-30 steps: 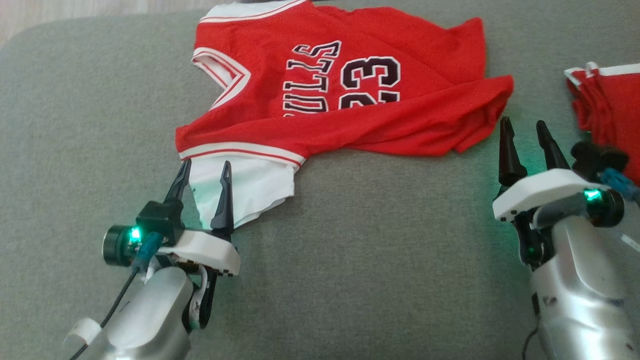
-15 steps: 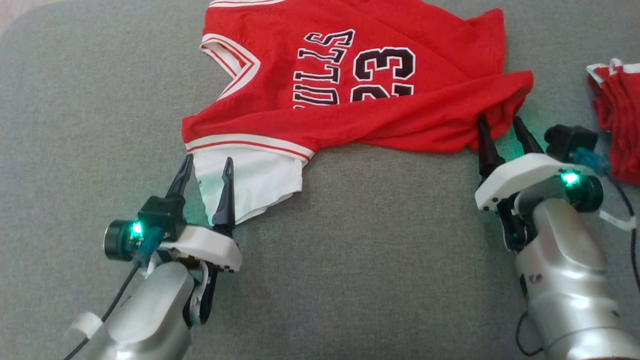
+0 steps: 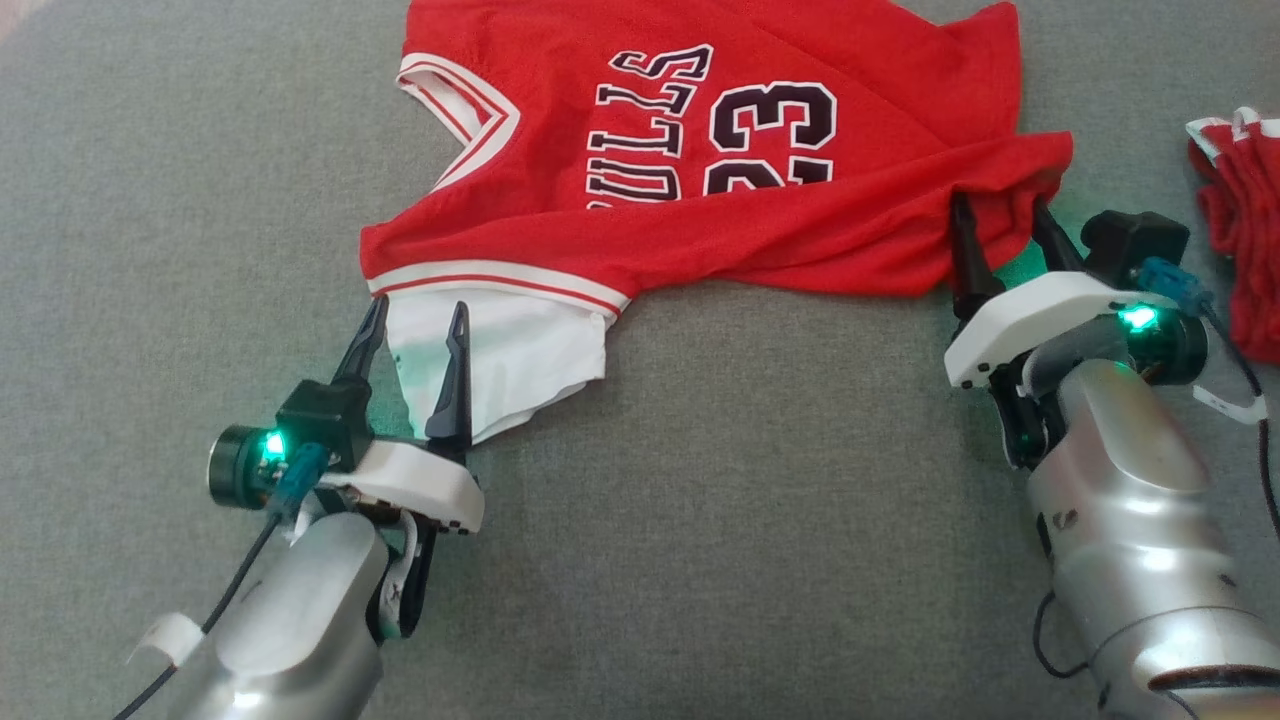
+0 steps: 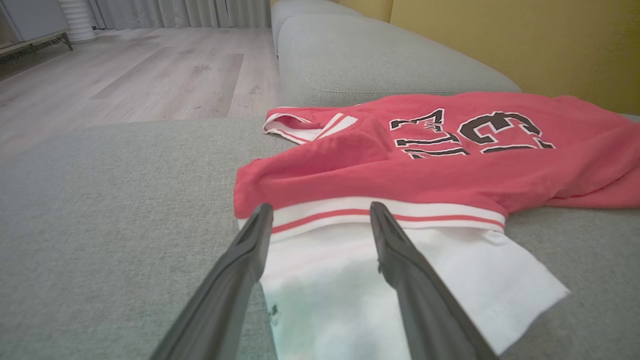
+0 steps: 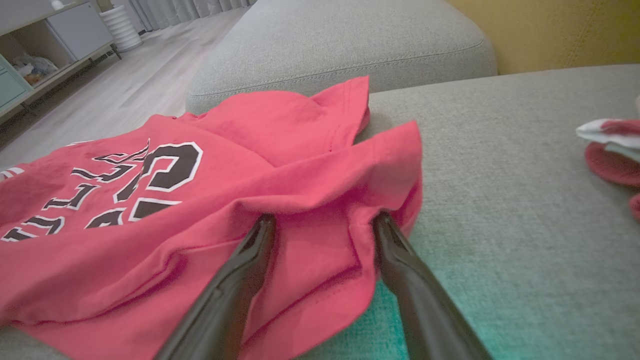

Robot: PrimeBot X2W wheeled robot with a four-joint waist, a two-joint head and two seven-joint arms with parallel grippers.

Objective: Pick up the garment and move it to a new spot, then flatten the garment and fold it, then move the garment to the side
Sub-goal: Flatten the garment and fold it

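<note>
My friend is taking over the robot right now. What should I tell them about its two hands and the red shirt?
The left gripper is open, its fingers either side of the jersey's white part, tips near the striped band.
The right gripper is open, fingertips tucked under the red corner at the other end.
The jersey lies rumpled on the grey cushion, its near edge folded over the lettering. Another red garment lies off to the right.
Done: both grippers are lined up, nothing is gripped.
Left: grip, lift and move it, flatten, fold, set aside.
</note>
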